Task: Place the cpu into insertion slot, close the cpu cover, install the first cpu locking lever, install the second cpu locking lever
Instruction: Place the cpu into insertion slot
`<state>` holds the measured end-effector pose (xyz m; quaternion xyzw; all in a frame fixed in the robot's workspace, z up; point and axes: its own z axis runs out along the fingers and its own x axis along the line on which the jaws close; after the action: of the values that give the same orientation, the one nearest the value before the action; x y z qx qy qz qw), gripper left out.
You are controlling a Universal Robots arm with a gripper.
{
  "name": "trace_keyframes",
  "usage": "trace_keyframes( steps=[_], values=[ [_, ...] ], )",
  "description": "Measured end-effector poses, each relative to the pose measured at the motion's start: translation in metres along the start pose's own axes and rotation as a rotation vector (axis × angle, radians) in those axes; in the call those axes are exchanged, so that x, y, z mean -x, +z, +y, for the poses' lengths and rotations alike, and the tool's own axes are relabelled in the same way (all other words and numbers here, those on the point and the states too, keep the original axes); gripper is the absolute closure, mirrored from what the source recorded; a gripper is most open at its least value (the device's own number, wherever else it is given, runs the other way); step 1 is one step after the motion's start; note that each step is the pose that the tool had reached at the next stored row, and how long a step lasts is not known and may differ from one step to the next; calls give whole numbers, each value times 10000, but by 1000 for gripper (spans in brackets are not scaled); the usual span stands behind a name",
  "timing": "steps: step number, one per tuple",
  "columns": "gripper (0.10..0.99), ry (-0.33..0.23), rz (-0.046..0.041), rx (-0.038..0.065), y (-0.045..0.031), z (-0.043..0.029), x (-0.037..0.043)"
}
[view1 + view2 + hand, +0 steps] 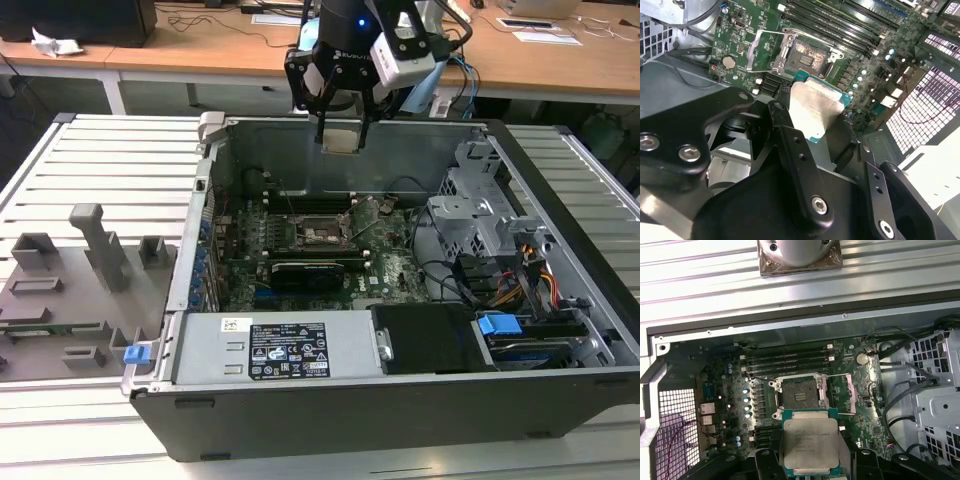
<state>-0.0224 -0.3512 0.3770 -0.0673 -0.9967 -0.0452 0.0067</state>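
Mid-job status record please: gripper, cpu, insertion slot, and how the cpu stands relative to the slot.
gripper: shut on the cpu, above the open computer case
cpu: held in the gripper, metal top showing in both wrist views, not seated
insertion slot: uncovered, empty, pin field exposed
cpu to slot: apart, no contact

I am working in a robotics lab that is doubling as an office.
My gripper (pixel 342 130) is hanging over an open computer case (pixel 400 410), which is lying on a ribbed metal worktable (pixel 110 160) and baring its green circuit board (pixel 395 265). Grey fixture blocks (pixel 95 245) are standing beside the case at the exterior view's left. Wooden desks (pixel 200 55) are running along the back, carrying loose cables (pixel 215 25), papers (pixel 545 38) and a dark box (pixel 75 20).
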Motion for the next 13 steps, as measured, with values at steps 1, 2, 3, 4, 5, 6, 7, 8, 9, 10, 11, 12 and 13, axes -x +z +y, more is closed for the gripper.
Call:
trace_keyframes(
  steps=[1,2,3,4,5,6,7,8,9,10,11,12,13],
  values=[
    [557,25,-3,1,0,0,0],
    [557,74,-7,1,0,0,0],
    [557,123,-11,2,0,0,0],
    [557,172,-16,3,0,0,0],
    [557,255,-23,5,0,0,0],
    [557,332,-30,7,0,0,0],
    [557,371,-34,7,0,0,0],
    [557,400,-36,7,0,0,0],
    [557,456,-41,9,0,0,0],
    [557,501,-45,10,0,0,0],
    [557,531,-48,10,0,0,0],
    [557,559,-50,11,0,0,0],
    [557,613,-55,12,0,0,0]
  ],
)
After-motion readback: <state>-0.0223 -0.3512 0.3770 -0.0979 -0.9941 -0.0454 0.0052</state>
